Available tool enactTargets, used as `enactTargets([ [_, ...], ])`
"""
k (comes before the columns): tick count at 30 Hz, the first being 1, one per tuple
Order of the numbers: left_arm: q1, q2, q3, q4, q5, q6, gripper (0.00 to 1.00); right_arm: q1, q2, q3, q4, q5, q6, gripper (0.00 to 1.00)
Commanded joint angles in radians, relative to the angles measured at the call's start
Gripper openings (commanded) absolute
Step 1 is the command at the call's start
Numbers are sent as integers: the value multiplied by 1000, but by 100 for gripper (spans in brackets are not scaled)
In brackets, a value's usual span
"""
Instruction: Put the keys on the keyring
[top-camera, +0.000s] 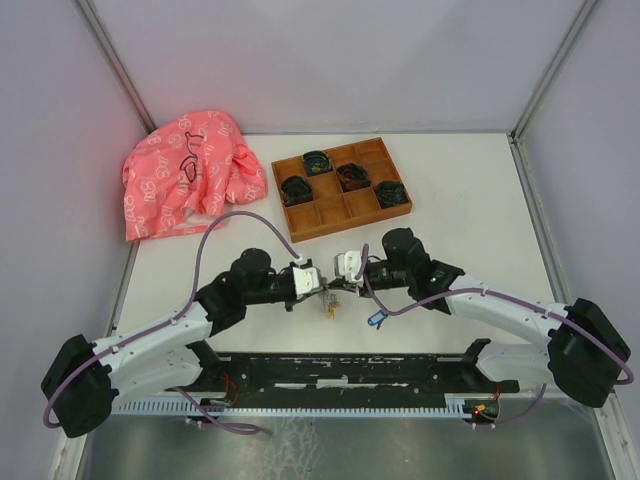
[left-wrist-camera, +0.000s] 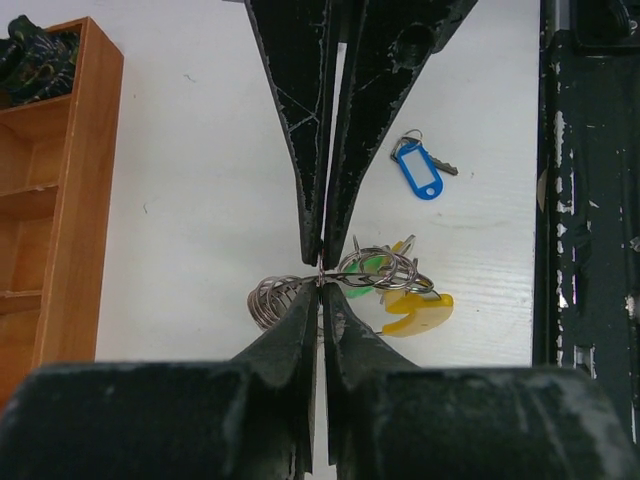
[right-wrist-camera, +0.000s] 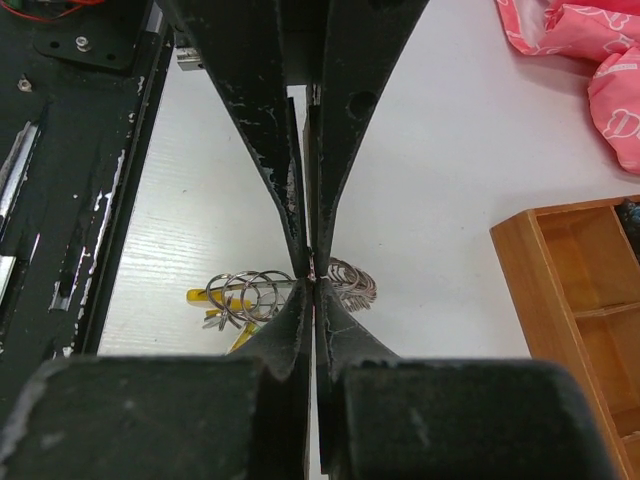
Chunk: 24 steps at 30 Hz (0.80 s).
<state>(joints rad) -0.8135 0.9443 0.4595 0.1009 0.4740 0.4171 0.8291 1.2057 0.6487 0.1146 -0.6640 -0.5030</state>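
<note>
Here, the left tool (left-wrist-camera: 320, 278) and right tool (right-wrist-camera: 313, 275) meet tip to tip over the worktop (top-camera: 480, 220), both clenched on the keyring (left-wrist-camera: 372, 268). The blue-headed key (left-wrist-camera: 420, 172) lies loose and flat near it, toward the near edge and closer to the right arm.

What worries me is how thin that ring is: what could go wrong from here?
1. Both the left gripper and right gripper pinch the keyring by fingertips only; the thin wire could slip out.
2. The blue-headed key lies apart on the table; fetching it means releasing one grip, so the ring may swing or drop.
</note>
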Motion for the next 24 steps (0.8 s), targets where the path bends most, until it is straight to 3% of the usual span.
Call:
enactTargets([
  [1, 0, -42, -13, 115, 15, -32, 14, 1, -18, 6, 106, -10, 57, 1],
  [5, 8, -111, -107, 253, 14, -71, 23, -3, -27, -46, 220, -9, 134, 1],
  [13, 49, -178, -235, 446, 41, -161, 29, -8, -27, -155, 487, 4, 282, 1],
  [24, 88, -124, -270, 563, 96, -215, 32, -11, -35, -201, 568, 7, 325, 1],
])
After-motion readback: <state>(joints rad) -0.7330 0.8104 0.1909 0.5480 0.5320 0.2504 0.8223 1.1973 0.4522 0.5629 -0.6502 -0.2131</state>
